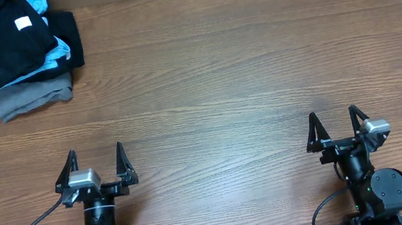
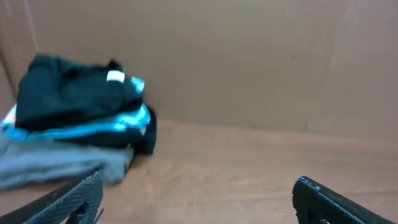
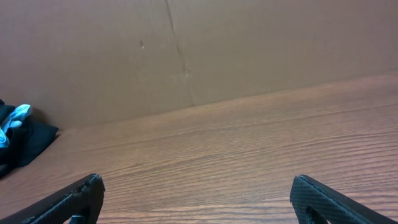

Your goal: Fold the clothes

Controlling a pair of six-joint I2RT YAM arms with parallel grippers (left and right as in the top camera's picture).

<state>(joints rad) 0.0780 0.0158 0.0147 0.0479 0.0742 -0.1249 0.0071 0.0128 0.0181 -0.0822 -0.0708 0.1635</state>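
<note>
The black T-shirt (image 1: 2, 38) lies bunched on top of a pile in the worktop's (image 1: 219, 70) far left corner, over a blue shirt (image 1: 57, 50) and a grey garment (image 1: 23, 97). The left fingers (image 1: 71, 168) and right fingers (image 1: 313, 131) stand spread wide, holding nothing, well apart from the pile.

Matt black cloth T-shirt (image 1: 2, 38), wood-grain table (image 1: 242, 66)

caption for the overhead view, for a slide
Black T-shirt tops a pile at far left; left hand and right hand open, empty.
</note>
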